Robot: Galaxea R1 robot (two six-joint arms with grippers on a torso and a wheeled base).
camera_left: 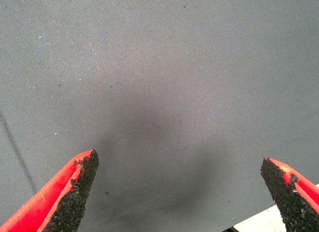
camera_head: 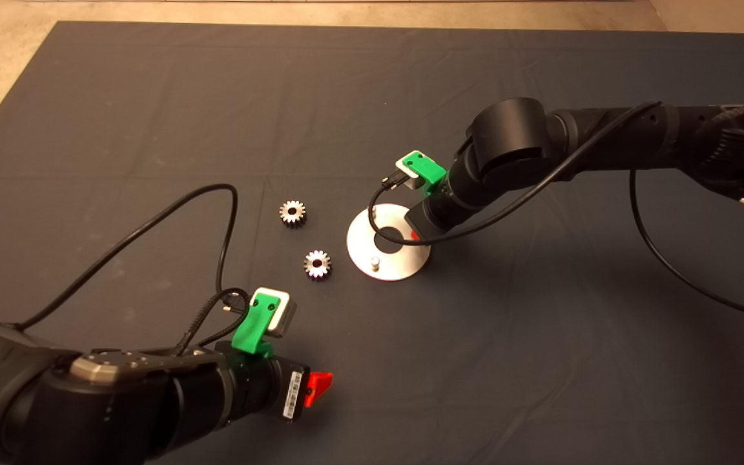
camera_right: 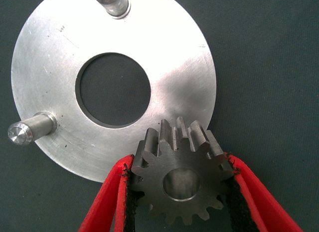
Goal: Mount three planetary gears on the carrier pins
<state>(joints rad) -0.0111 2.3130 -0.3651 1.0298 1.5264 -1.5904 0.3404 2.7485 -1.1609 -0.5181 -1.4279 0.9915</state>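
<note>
Steel gear (camera_right: 182,179), bore upright, is gripped by right hand (camera_right: 182,192) over disc (camera_right: 45,57); left hand (camera_left: 182,192) gapes.

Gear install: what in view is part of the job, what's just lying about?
Job:
- gear in right pincer, held over the disc edge
- two loose gears on the mat
- two bare carrier pins; the third is hidden

Not in play:
- left pincer, open, parked over the bare mat
- arm cables
</note>
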